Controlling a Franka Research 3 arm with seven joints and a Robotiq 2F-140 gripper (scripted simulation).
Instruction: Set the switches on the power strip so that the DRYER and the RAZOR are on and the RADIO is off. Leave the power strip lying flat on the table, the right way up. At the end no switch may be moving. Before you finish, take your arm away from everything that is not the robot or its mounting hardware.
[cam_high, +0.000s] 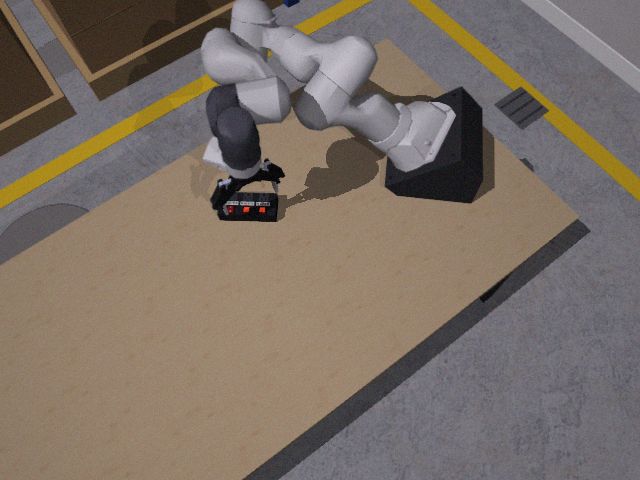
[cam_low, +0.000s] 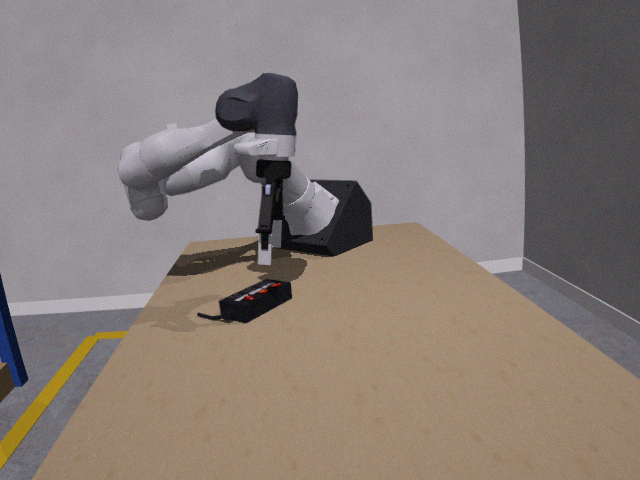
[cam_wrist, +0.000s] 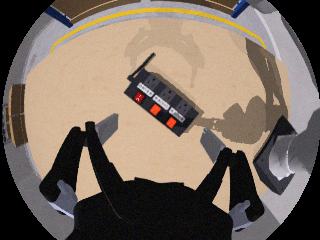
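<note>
A black power strip (cam_high: 248, 205) lies flat on the wooden table, right way up, with three red rocker switches in a row and small white labels beside them that are too small to read. It also shows in the side view (cam_low: 255, 300) and in the wrist view (cam_wrist: 160, 104), where a short cable stub leaves its far end. In the wrist view the two switches nearer the right look brighter red than the left one. My gripper (cam_high: 247, 184) hangs above the strip, a little behind it, fingers wide open and empty (cam_wrist: 155, 174); the side view (cam_low: 264, 253) shows it clearly above the strip.
The arm's black base (cam_high: 437, 149) stands on the table to the right of the strip. Brown crates (cam_high: 103, 31) lie on the floor beyond the yellow line (cam_high: 103, 136).
</note>
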